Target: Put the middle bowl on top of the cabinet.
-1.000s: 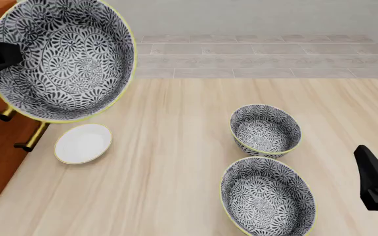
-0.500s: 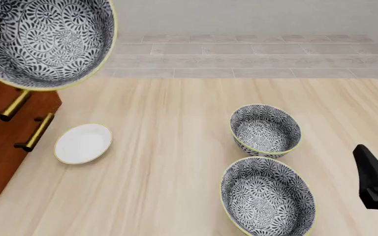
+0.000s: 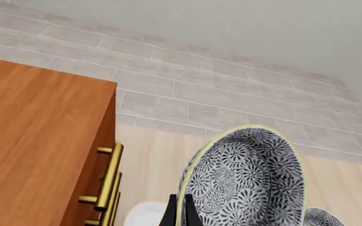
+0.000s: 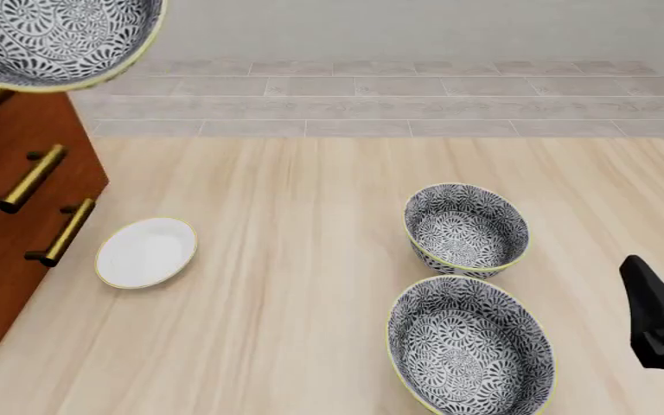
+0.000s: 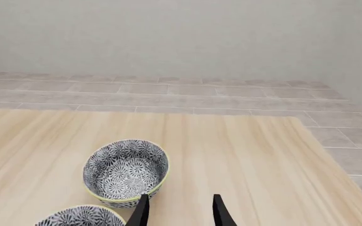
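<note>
Pale wood table (image 4: 309, 285) and grey tiled floor fill the front view, with the cabinet (image 4: 9, 216) along the left edge. You have the middle bowl (image 4: 49, 39) lifted clear of the table: it sits in the upper left corner of the front view, above the cabinet's front. In the left wrist view the bowl (image 3: 244, 181) is tilted on edge, its rim pinched between the dark fingers of the left gripper (image 3: 179, 216), and the cabinet's flat top (image 3: 33, 141) lies bare beside it. So picking up and raising look done; what remains, as I judge it, is to carry the bowl over the top, level it, set it down and let go. Your right gripper (image 5: 177, 212) hangs idle with its fingers parted, near the two other bowls (image 4: 467, 229) (image 4: 470, 346). A white saucer (image 4: 145, 252) lies by the cabinet.
</note>
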Motion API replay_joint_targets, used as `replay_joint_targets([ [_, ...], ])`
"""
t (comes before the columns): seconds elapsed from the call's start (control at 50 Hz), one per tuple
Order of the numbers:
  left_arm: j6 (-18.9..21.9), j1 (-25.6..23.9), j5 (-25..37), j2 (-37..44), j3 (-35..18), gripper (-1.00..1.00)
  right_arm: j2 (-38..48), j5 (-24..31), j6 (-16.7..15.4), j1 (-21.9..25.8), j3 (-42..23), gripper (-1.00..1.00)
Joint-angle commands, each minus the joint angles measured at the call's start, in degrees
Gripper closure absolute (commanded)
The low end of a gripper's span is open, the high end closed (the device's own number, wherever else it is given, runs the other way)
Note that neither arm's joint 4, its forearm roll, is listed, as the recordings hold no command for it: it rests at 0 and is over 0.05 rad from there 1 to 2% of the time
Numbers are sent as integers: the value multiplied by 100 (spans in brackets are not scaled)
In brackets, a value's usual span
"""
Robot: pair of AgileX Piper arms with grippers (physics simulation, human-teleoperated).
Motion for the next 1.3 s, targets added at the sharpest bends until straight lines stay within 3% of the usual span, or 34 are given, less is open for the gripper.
replay_joint_targets([
  [0.02,4,305,-8,228,-365,100,18,-9,0,-5,0,-100],
  [0.26,-76,669,16,431,-771,100,245,-218,-9,8,0,-100],
  [1.3,-623,1941,136,1067,-1500,100,266,-190,-33,29,1,-100],
])
